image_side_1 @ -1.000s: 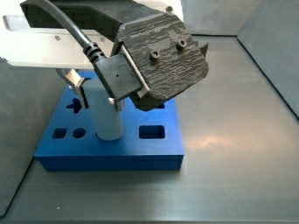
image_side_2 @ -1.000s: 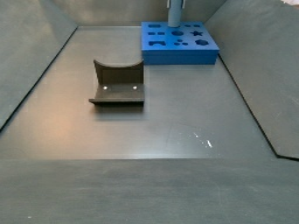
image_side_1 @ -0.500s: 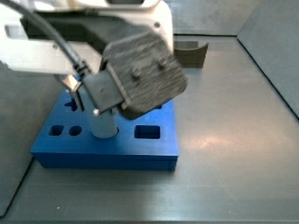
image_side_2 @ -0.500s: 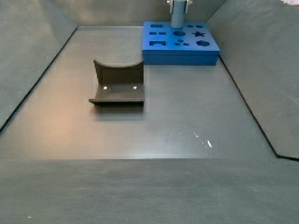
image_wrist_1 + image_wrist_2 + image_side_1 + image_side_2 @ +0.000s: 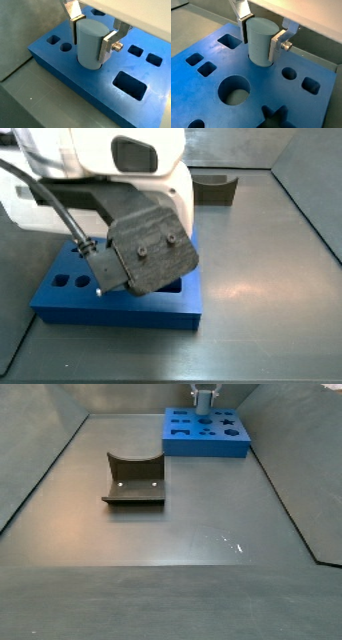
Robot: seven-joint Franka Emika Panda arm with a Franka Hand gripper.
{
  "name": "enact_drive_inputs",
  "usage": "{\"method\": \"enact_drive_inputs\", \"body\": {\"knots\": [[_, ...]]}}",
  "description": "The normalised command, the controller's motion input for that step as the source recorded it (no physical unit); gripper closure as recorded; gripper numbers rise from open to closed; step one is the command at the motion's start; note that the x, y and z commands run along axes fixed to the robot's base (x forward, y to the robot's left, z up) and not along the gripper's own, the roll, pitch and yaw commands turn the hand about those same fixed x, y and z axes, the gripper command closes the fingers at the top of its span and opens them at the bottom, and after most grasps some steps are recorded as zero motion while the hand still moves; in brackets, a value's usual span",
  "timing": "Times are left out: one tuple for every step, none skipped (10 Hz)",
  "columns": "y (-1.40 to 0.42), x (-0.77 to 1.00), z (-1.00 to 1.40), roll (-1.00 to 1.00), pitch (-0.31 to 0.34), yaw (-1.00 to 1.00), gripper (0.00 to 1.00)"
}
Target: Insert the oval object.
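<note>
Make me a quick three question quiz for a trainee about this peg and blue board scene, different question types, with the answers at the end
1. True or false: the oval object lies flat on the floor beside the blue board.
2. Multiple choice: in both wrist views, the gripper fingers sit A) on either side of the oval object, B) around the dark olive-brown block, C) far above the board with nothing between them.
3. Fill in: the oval object's lower end has entered a ____ in the blue board.

Key: 1 false, it stands upright in the board. 2 A. 3 hole.
</note>
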Motion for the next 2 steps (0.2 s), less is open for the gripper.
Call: {"method": "enact_drive_inputs", "body": {"knots": [[-0.03, 0.27, -0.44, 0.00, -0.074, -0.04, 1.00], [0.00, 0.00, 0.00, 0.00, -0.024, -0.03, 1.00]]}}
